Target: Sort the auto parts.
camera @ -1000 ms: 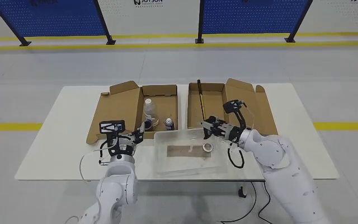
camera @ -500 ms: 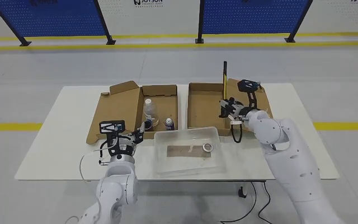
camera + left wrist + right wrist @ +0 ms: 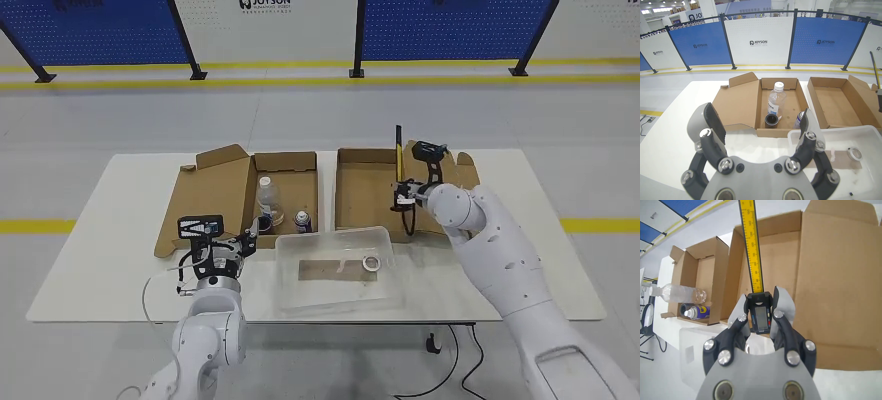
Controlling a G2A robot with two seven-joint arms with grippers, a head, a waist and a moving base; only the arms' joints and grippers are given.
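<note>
The caliper [image 3: 753, 262] is clamped by its black display head between the right fingers [image 3: 783, 302], which are closed narrowly on it. Its yellow scale rises steeply above the right cardboard box [image 3: 365, 195], centre-right in the top view. At lower left, the left fingers [image 3: 713, 123] gape wide, holding nothing.

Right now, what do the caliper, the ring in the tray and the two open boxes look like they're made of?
Digital caliper: black matte body, likely plastic, grey display; beam with a yellow printed scale, its core material unclear. Ring: probably metal, silver-grey with a dull sheen. Left box and right box: brown matte cardboard, creased flaps.
</note>
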